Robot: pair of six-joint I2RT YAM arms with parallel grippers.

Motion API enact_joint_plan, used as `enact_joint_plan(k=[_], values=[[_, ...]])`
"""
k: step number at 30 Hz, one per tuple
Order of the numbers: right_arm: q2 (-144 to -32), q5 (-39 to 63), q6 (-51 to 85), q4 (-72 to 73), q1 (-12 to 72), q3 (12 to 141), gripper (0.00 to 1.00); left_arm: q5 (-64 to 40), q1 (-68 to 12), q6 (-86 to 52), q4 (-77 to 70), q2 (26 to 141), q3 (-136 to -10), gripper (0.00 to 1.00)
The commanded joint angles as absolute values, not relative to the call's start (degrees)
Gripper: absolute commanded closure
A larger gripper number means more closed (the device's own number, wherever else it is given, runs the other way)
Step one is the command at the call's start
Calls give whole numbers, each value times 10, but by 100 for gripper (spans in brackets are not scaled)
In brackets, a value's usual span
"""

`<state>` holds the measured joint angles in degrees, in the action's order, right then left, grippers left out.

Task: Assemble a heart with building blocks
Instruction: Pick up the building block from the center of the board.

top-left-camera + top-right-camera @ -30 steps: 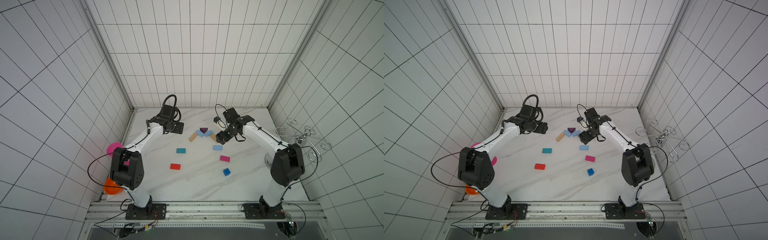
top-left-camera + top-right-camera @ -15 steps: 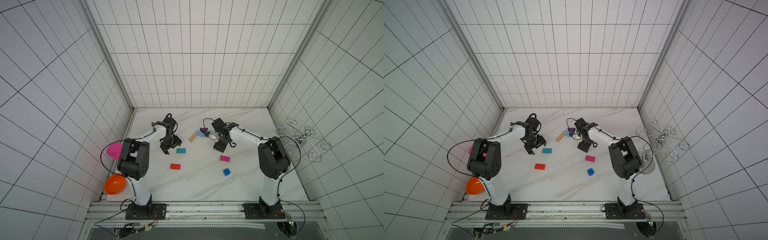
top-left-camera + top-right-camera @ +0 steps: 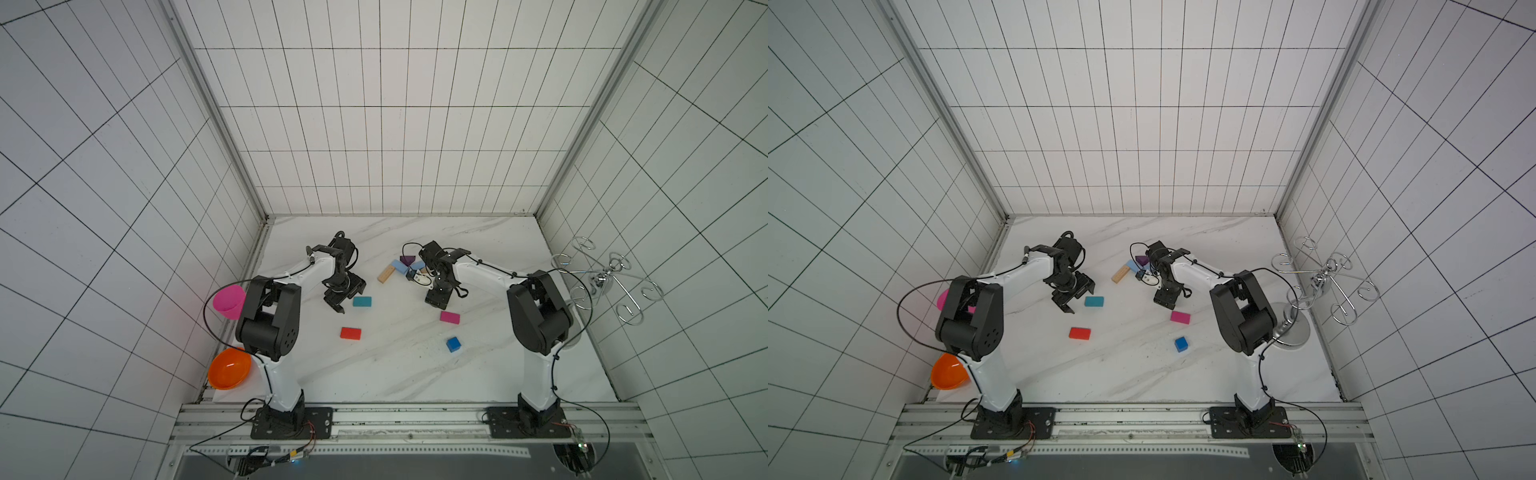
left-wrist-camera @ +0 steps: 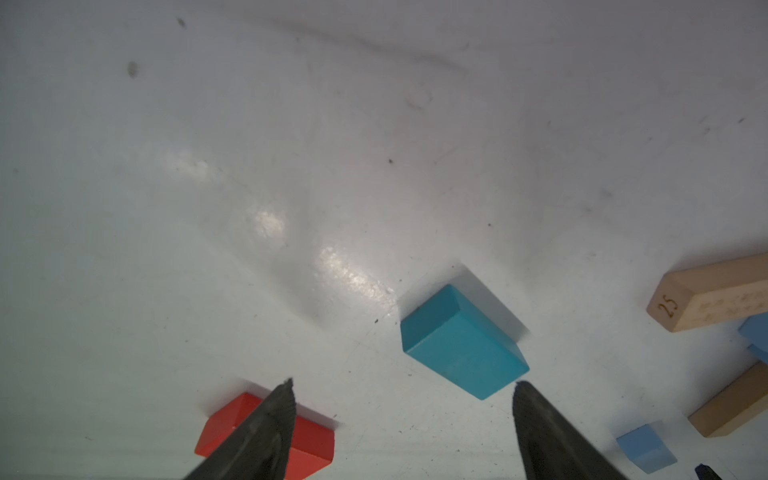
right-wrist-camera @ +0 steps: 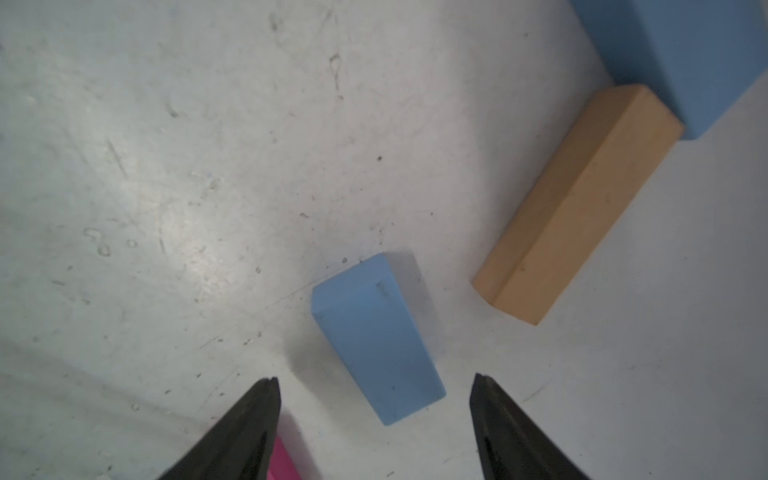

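Both jaws hang wide open, empty. The light blue block (image 5: 376, 338) lies just ahead between my right jaws, lengthwise along the reach. The teal block (image 4: 461, 345) sits ahead of my left jaws, off-centre.

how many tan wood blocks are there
2. A tan block lies beside a light blue block; the other tan block is mostly under the right arm from above.

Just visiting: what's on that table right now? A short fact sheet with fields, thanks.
Surface: white marble table
Left end effector: open, empty, teal block just ahead
Right end effector: open, empty, light blue block just ahead
Loose blocks: red block, magenta block, blue cube
Started cluster: purple triangle, tan block
Aside: pink goblet, orange bowl
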<state>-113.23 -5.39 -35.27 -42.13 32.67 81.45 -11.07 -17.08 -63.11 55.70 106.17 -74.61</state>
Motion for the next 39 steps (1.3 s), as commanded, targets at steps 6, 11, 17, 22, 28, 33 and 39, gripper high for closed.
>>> enact_joint_plan(k=[6,11,17,22,28,33,39], values=[[-1157,-44,-352,-432,326,819,25,-108,-195,-674,558,1098,-779,20],[-1163,-41,-348,-433,324,817,25,-104,-206,-678,557,1116,-791,21],[-1165,-35,-340,-437,321,814,29,-101,-212,-685,553,1138,-800,24],[-1162,-1,-337,-457,320,813,30,-100,-215,-674,547,1154,-804,31],[-1162,5,-328,-477,319,814,44,-83,-217,-661,546,1153,-795,45],[-1160,8,-310,-493,320,809,70,-63,-217,-642,543,1139,-771,58],[-1128,13,-240,-502,321,799,100,-52,-222,-617,540,1117,-742,69]])
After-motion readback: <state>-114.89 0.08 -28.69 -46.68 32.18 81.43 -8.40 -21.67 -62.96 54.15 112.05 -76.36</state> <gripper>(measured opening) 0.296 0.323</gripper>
